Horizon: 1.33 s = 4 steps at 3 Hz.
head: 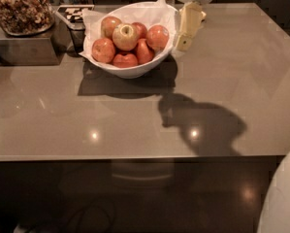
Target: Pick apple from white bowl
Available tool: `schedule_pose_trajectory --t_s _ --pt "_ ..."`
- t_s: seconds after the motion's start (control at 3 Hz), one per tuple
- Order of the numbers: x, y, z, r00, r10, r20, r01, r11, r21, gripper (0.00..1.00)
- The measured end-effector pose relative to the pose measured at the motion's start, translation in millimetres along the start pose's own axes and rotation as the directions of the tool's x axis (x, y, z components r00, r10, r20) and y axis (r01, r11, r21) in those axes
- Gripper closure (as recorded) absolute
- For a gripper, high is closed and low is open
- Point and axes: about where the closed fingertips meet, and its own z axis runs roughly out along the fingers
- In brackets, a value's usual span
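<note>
Claw (185, 39) hangs just right of bowl (135, 72) near far edge of table (135, 125), open; move left, descend straight onto pale top apple (125, 36).

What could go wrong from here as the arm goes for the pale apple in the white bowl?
The gripper hangs just outside the right rim of the white bowl, so a sideways move may knock the bowl. The apple sits atop the redder apples; an off-centre push could roll it or shift the pile. The white paper liner stands up near the gripper and might snag.
</note>
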Motion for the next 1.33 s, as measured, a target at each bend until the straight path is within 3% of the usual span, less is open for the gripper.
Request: schedule_pose_trajectory --t_s 0.33,0.67,1.0,1.33 --pt "4.7 -5.9 7.9 0.999 0.04 0.033 -0.041 0.999 0.019 0.0" --pt "3.7 -29.1 24.2 0.998 0.052 0.034 -0.053 0.9982 0.028 0.0" --pt "-6.0 -57.6 36.3 0.996 0.077 0.044 -0.08 0.9946 0.067 0.0" --pt "-7.2 -59.2 36.1 0.996 0.076 0.047 -0.079 0.9943 0.07 0.0"
